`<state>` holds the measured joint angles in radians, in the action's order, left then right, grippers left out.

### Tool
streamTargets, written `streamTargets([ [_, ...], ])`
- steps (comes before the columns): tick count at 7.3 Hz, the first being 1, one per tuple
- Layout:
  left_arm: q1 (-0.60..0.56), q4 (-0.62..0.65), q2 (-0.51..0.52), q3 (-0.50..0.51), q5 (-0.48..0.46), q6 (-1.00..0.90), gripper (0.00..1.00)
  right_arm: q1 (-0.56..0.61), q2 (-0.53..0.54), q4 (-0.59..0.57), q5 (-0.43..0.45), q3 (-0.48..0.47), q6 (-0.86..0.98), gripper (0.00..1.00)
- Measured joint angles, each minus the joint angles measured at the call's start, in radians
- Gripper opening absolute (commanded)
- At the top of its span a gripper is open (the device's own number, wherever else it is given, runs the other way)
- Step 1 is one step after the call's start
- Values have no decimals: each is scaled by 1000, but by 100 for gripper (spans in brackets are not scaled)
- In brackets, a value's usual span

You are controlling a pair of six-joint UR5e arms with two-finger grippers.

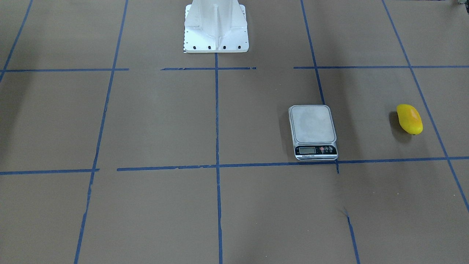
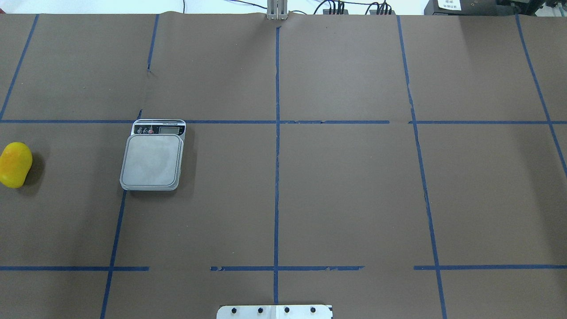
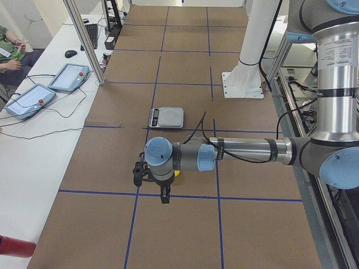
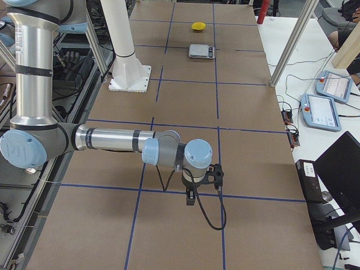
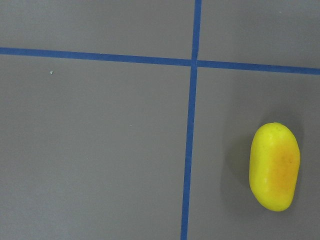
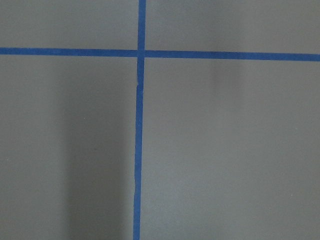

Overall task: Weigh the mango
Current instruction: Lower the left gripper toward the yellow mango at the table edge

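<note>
The mango (image 1: 409, 119) lies on the brown table, apart from the grey scale (image 1: 312, 124), whose platform is bare. Overhead, the mango (image 2: 15, 164) is at the left edge and the scale (image 2: 152, 160) to its right. The left wrist view looks straight down on the mango (image 5: 274, 166) at lower right; no fingers show. My left gripper (image 3: 164, 195) hangs over the table near the mango, mostly hidden behind the wrist. My right gripper (image 4: 191, 198) hangs over bare table far from both. I cannot tell whether either is open or shut.
The white robot pedestal (image 1: 216, 25) stands at mid-table on the robot's side. Blue tape lines grid the brown surface. A side bench holds control tablets (image 3: 33, 98) and cables. A red cylinder (image 3: 14, 246) lies at the bench's near end.
</note>
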<state>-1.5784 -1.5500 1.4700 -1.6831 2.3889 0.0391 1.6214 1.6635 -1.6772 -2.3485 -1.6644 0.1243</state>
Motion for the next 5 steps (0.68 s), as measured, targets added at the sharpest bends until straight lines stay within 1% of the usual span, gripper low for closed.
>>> streamTargets([
  [3, -11, -35, 3, -8, -11, -23, 100, 0, 0, -1, 0, 0, 0, 100],
  [5, -8, -56, 32, -17, -26, 21, 100, 0, -1, -1, 0, 0, 0, 100],
])
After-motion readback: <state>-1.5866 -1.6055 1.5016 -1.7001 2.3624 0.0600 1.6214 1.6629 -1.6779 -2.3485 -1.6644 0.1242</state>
